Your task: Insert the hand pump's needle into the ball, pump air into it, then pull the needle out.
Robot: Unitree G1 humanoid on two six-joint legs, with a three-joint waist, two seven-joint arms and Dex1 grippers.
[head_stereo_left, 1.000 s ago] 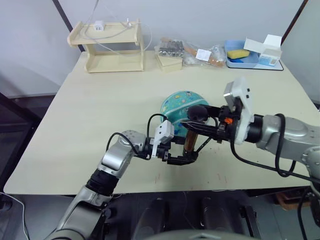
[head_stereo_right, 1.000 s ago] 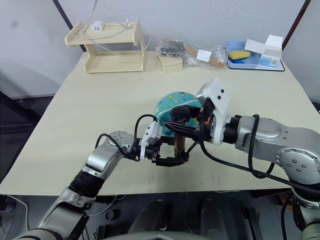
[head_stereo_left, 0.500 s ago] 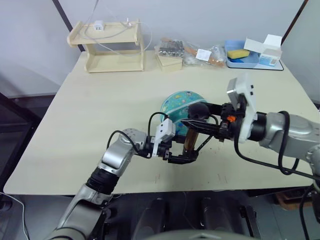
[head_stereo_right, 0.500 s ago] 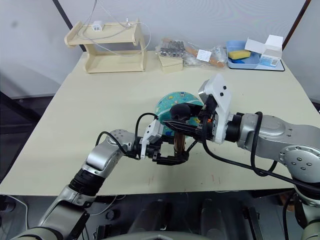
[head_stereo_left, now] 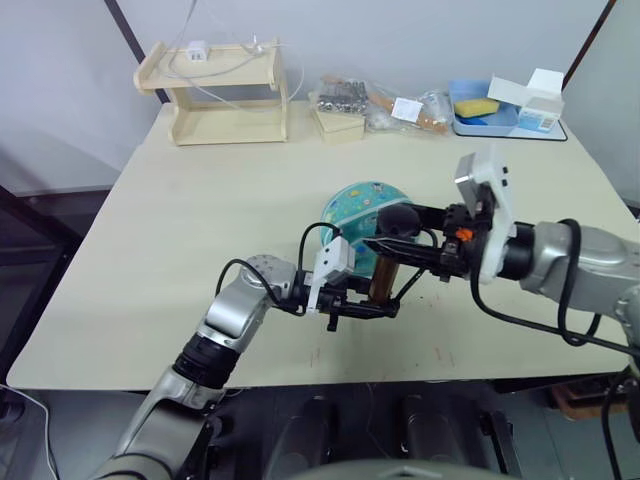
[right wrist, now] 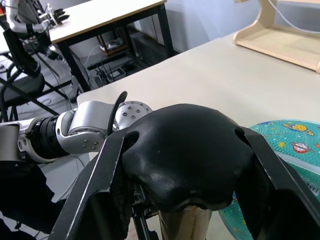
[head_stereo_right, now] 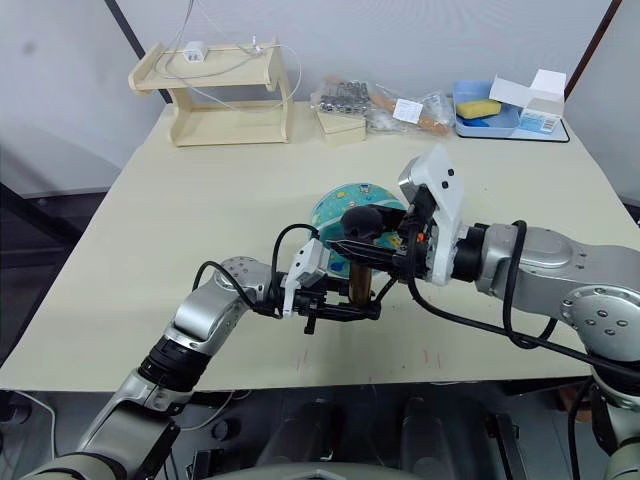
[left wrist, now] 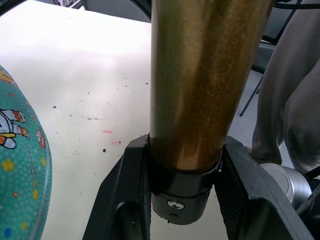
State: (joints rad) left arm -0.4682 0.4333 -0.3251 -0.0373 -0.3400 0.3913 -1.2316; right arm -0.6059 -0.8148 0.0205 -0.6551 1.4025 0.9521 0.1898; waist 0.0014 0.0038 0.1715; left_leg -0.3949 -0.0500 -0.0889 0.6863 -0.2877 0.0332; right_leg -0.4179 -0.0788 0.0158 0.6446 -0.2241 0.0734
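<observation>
Pale tabletop (head_stereo_left: pixel 200 230) is carrying the ball (head_stereo_left: pixel 352 210) near its middle — the hand pump (head_stereo_left: pixel 381 283) is standing upright just in front of it. Left gripper (head_stereo_left: pixel 372 311) is clamping the pump's base, right gripper (head_stereo_left: pixel 392 247) is gripping its black T-handle (right wrist: pixel 187 155).

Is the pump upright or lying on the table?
Upright. The pump stands beside the ball; the left gripper clamps its bottom cap, and the right gripper holds its black handle on top.
</observation>
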